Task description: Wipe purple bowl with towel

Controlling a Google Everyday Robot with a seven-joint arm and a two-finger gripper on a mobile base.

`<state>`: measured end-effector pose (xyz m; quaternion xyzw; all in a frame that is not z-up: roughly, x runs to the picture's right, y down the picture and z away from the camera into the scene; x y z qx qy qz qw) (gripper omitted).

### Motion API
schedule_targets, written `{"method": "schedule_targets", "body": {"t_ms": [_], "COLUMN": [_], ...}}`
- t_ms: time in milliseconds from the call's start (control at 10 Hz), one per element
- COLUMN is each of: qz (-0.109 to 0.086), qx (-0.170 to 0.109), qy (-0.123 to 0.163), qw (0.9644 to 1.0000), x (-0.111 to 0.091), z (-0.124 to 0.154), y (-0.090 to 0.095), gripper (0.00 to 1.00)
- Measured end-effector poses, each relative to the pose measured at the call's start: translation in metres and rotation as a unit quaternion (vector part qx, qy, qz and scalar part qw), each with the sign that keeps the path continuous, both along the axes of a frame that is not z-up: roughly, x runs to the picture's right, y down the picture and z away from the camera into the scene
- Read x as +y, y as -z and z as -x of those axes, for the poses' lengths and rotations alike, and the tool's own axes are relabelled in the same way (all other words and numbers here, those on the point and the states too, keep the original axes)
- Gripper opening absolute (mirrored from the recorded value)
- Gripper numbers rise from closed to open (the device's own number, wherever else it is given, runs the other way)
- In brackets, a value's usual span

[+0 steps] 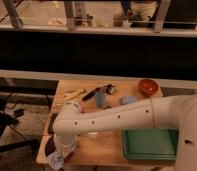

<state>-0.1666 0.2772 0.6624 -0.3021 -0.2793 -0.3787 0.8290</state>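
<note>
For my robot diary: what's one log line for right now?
gripper: shut on towel | where: over purple bowl, table corner

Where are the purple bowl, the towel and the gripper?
purple bowl point(48, 146), camera view, its dark left rim.
towel point(56, 160), camera view, pale cloth's middle.
gripper point(62, 154), camera view, arm's lower tip, pinching towel over bowl.

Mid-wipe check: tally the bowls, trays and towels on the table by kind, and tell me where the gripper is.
Bowls: 2, the purple bowl and the orange-red bowl
Trays: 1, the green tray
Towels: 1, the towel
Total: 4
The gripper is shut, at the table's front-left corner, over the purple bowl by the towel.
</note>
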Motion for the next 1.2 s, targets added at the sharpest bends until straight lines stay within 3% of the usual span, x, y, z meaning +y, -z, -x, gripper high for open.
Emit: {"method": "schedule_targets", "body": {"t_ms": [300,700,1200], "qz": [-0.012,-0.024,-0.027], "qx": [-0.001,-0.001,-0.011], "qy": [0.011,0.002,-0.008], "qw": [0.9999,0.9997,0.9995], "x": [-0.014,-0.035,-0.039], "z": [0.007,0.001,0.011], "y": [-0.008,-0.036,-0.063], "gripper": [0.11,0.11,0.11]}}
